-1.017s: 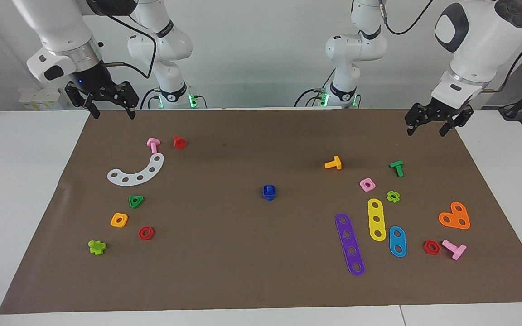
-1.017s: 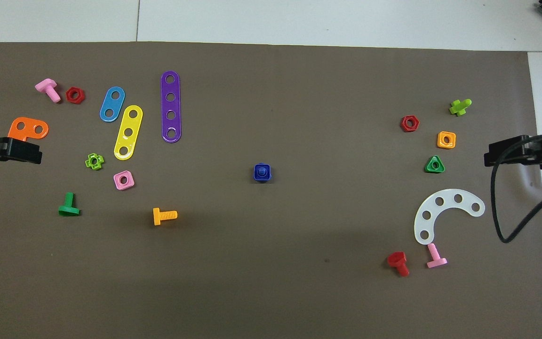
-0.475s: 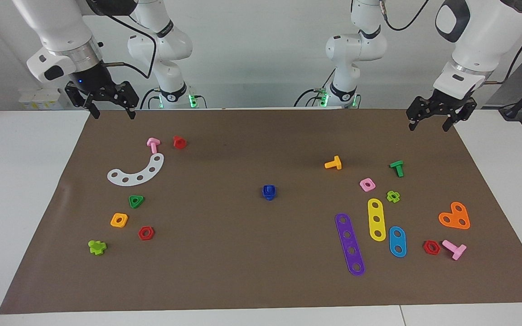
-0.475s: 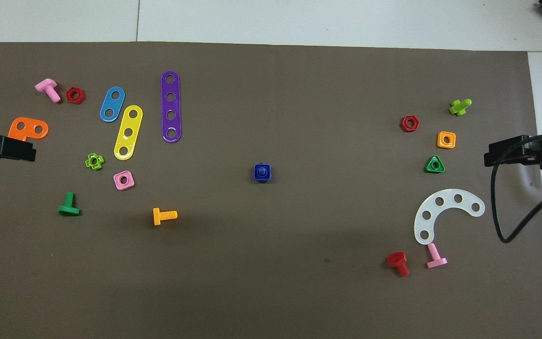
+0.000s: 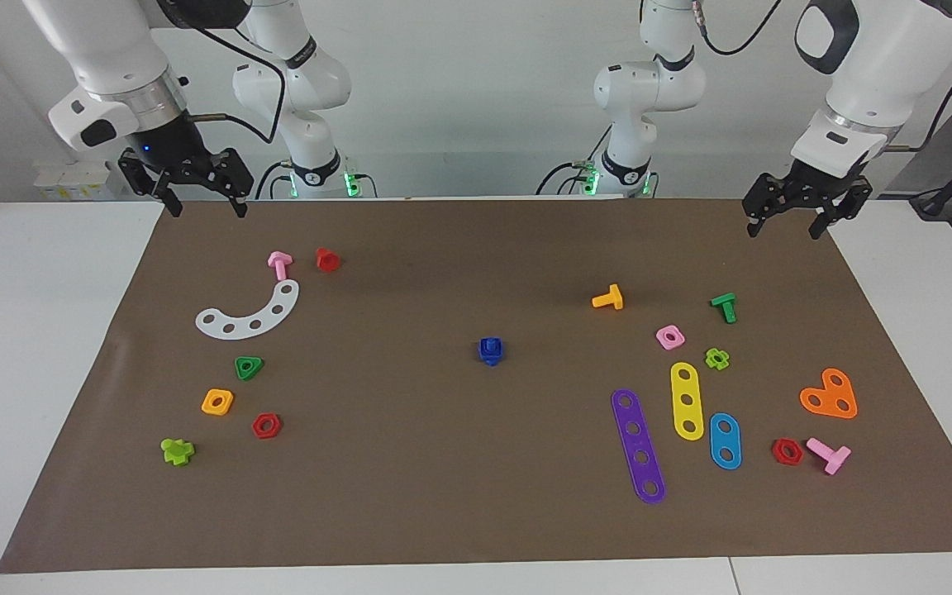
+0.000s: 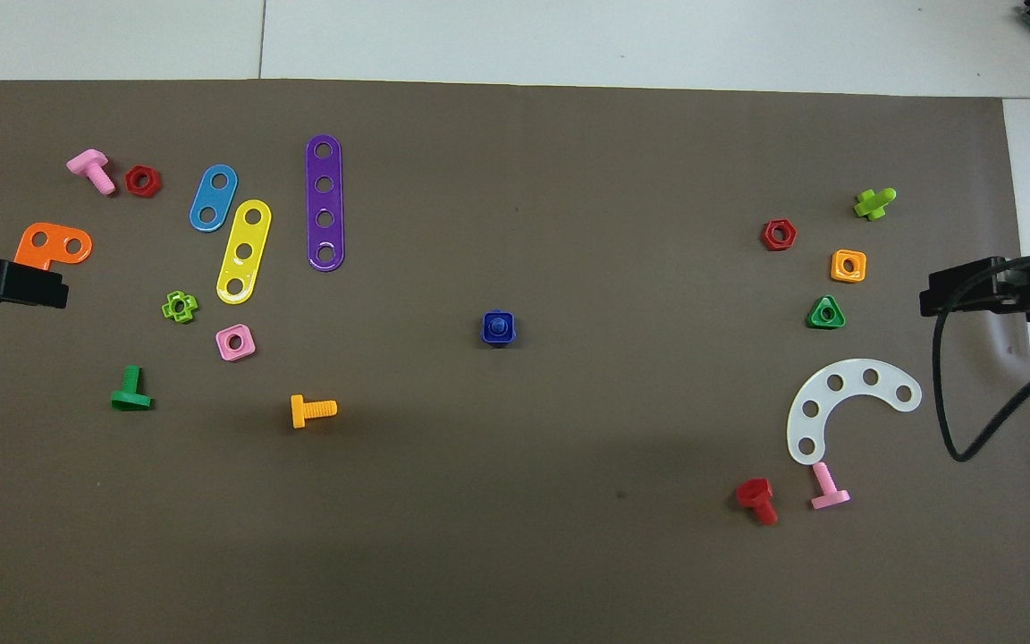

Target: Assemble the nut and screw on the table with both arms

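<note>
Blue plastic marks the task's parts: the nut and the screw are found together at the middle of the brown mat on the table, the screw seated in the nut, well apart from all other pieces. Assembly is judged complete or nearly so.

The left gripper is raised over the mat's edge at the left arm's end, fingers spread wide, nothing held. The right gripper is raised over the mat's edge at the right arm's end, likewise spread wide and empty.

Possible faults from here:
- If the screw is seated only loosely, the pair may be separated by any contact or jolt.
- If a gripper is brought down again, the small stack may be tipped or pushed by a fingertip.
- Thread engagement cannot be confirmed from either view.
</note>
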Action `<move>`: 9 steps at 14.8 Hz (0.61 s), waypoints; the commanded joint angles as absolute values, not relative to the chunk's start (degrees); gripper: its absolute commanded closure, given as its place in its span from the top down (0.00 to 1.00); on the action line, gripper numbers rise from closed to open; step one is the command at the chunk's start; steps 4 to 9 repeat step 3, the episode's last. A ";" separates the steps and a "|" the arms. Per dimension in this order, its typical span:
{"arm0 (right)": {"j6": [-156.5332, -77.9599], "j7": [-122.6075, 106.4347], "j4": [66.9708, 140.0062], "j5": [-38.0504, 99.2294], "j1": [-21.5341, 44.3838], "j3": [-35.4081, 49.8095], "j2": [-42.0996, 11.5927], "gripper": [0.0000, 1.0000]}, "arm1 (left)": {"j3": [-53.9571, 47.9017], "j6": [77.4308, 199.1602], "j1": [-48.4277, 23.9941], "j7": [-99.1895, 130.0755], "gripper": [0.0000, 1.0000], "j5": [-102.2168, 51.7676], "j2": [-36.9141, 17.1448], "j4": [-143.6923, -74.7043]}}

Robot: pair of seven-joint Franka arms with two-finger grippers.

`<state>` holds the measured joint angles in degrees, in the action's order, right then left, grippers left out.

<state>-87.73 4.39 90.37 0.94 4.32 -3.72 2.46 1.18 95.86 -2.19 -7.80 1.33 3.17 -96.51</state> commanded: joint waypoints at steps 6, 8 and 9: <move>-88.24 3.25 91.49 1.85 4.04 -3.60 3.34 1.00 | 1.67 94.66 -3.08 -8.44 1.00 2.72 4.22 -97.03; -88.24 3.25 91.49 1.85 4.04 -3.60 3.34 1.00 | 1.67 94.66 -3.08 -8.44 1.00 2.72 4.22 -97.03; -88.24 3.25 91.49 1.85 4.04 -3.60 3.34 1.00 | 1.67 94.66 -3.08 -8.44 1.00 2.72 4.22 -97.03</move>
